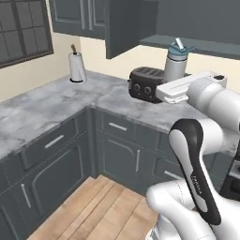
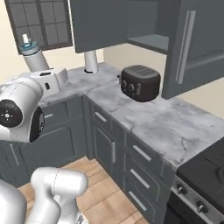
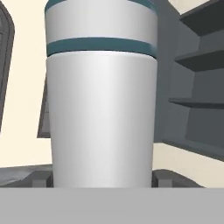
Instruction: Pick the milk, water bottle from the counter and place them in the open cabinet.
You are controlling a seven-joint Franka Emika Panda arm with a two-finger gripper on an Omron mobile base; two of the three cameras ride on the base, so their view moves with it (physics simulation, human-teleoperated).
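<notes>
My gripper (image 3: 103,177) is shut on the water bottle (image 3: 100,109), a light grey cylinder with teal bands that stands between the two dark fingertips (image 3: 41,177). In the left base view the water bottle (image 1: 175,63), teal cap and spout up, rises from my hand in the air in front of the open cabinet (image 1: 187,44), near its grey shelf. In the right base view the water bottle (image 2: 35,57) tilts slightly, left of the open cabinet (image 2: 151,41) and its door with a silver bar handle (image 2: 186,48). The milk is out of view.
A black toaster (image 1: 147,84) sits on the marble wall worktop (image 1: 47,108) under the cabinet. A paper towel roll (image 1: 77,67) stands in the corner by the window. A stove (image 2: 205,175) is at the right end. Drawers and base cabinets run below.
</notes>
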